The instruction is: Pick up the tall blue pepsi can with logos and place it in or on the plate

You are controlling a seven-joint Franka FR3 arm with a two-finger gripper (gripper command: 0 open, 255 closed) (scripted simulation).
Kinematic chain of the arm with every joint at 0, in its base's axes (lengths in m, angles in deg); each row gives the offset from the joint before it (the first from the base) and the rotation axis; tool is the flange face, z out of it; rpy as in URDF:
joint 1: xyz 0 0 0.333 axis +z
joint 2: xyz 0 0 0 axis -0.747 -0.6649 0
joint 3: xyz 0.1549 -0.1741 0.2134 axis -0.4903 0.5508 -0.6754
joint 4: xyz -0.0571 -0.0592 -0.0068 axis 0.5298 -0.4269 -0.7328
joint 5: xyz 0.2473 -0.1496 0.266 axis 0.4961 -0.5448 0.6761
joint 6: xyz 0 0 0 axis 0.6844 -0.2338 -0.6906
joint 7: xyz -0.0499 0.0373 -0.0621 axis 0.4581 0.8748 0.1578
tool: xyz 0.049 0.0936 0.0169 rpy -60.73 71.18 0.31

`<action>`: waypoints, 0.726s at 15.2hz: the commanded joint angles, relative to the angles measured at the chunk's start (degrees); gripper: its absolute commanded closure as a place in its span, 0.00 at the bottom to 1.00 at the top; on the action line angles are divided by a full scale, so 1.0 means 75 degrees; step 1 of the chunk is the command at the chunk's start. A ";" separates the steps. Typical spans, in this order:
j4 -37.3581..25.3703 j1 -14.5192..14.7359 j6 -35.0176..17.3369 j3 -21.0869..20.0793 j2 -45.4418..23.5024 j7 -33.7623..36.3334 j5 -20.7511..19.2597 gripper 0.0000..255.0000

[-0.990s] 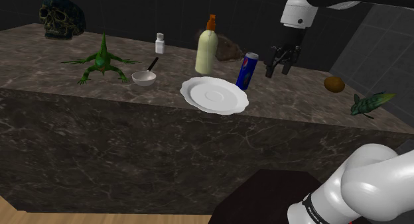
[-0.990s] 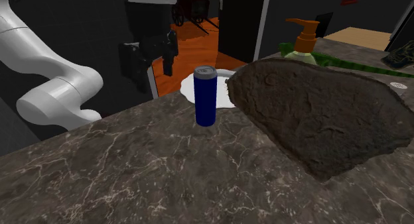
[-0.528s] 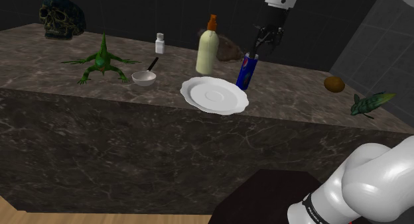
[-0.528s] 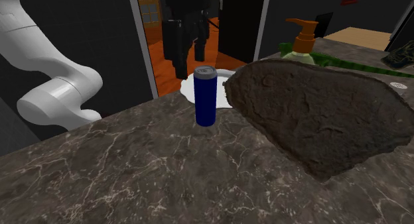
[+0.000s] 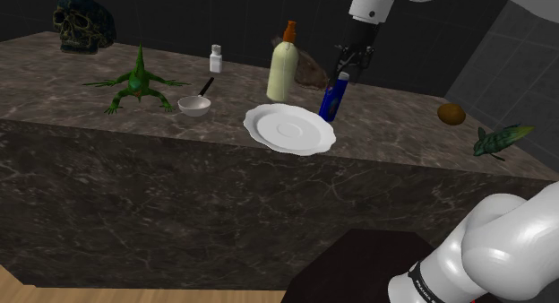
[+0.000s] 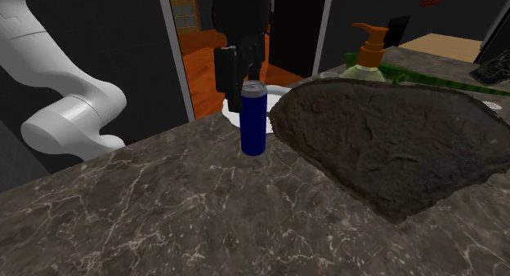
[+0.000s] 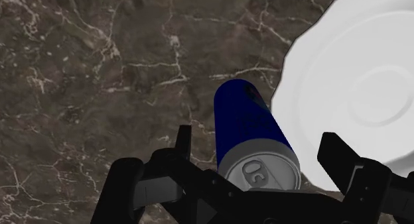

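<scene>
A tall blue can [image 5: 332,97] with a silver top stands upright on the dark marble counter, just beyond the right rim of a white plate [image 5: 288,129]. My black gripper [image 5: 345,70] hangs straight above the can, open, with its fingertips level with the can's top. In the second exterior view the gripper [image 6: 241,70] sits directly over the can [image 6: 253,123]. Looking along the gripper [image 7: 257,140], the fingers stand wide on either side of the can [image 7: 249,123] without touching it, and the plate [image 7: 358,90] lies right beside it.
A cream pump bottle [image 5: 279,66] and a brown rock [image 6: 384,144] stand close behind the can. A green lizard figure [image 5: 136,82], a small bowl with a spoon [image 5: 194,104], a small white bottle [image 5: 215,59] and a skull [image 5: 82,23] lie further along the counter.
The gripper has swung from the shoulder view's right of the can to directly above it and come down toward its top. Its fingers stayed open and the can has not moved.
</scene>
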 commanded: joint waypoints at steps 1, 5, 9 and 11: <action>0.0154 0.0001 -0.0121 -0.0003 0.0037 0.0006 -0.0001 0.00; 0.0153 0.0001 -0.0121 -0.0003 0.0036 0.0006 -0.0001 0.00; 0.0151 0.0001 -0.0119 -0.0003 0.0036 0.0005 -0.0001 1.00; 0.0151 0.0001 -0.0119 -0.0003 0.0036 0.0005 -0.0001 1.00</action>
